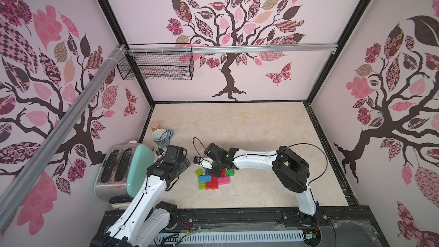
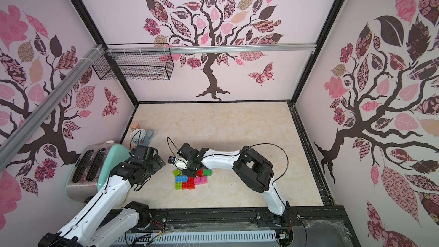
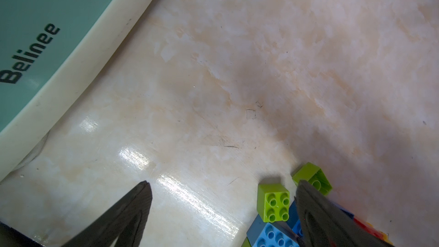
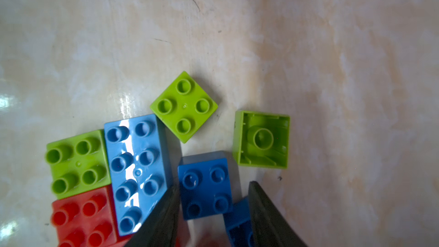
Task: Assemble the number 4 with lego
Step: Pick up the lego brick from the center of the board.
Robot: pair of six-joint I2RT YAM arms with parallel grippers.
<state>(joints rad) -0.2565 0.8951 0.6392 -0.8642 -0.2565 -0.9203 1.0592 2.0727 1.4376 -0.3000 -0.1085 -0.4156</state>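
The lego lies in a cluster mid-table in both top views: lime, light blue, red, pink and green bricks. My right gripper reaches down into the cluster and straddles a dark blue square brick. One finger lies against it. A second blue brick sits in the gap at the other finger, so a grip is unclear. Nearby lie a lime brick and an upturned lime brick. My left gripper is open and holds nothing, left of the cluster.
A mint and steel toaster stands at the left, close to my left arm. A mug and a small pink object sit behind the toaster. A wire basket hangs on the back rail.
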